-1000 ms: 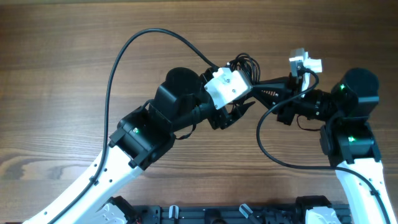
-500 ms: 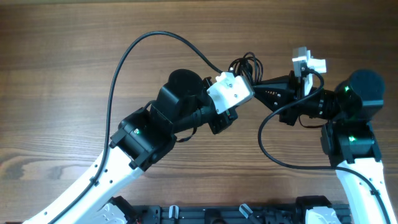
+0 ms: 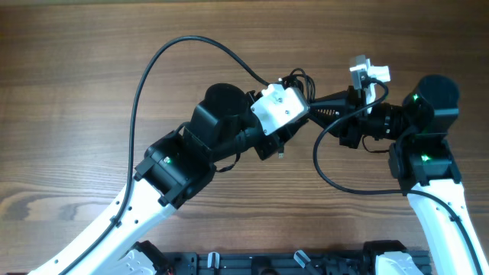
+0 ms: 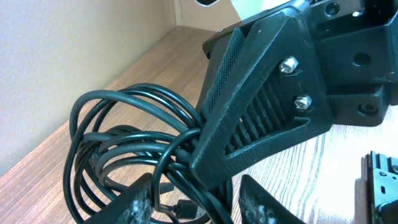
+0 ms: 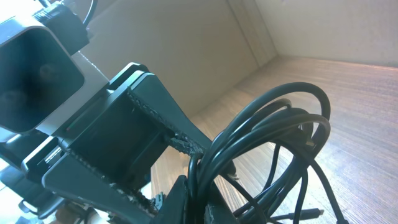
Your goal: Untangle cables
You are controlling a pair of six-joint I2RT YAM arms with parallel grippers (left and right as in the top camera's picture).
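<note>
The cables [image 3: 298, 79] are a bundle of thin black loops held up off the table between the two arms. My right gripper [image 3: 312, 105] reaches in from the right and is shut on the bundle; in the right wrist view its fingers [image 5: 200, 202] pinch several strands of the cables [image 5: 280, 124]. My left gripper [image 3: 283, 140] sits under its white wrist camera, right beside the bundle. In the left wrist view its fingers [image 4: 199, 208] are open on either side of the cables [image 4: 124, 143], just below the right gripper's ribbed finger [image 4: 249, 124]. A small plug end [image 5: 311, 213] hangs low.
The wooden table [image 3: 76, 76] lies under both arms. A thick black arm cable [image 3: 153, 69] arcs over the left arm, and another [image 3: 336, 183] loops below the right wrist. A black rack [image 3: 267, 263] runs along the front edge.
The right arm has shifted slightly left and up with the bundle still in its grip. The left wrist has stayed close to the bundle, moving only a little.
</note>
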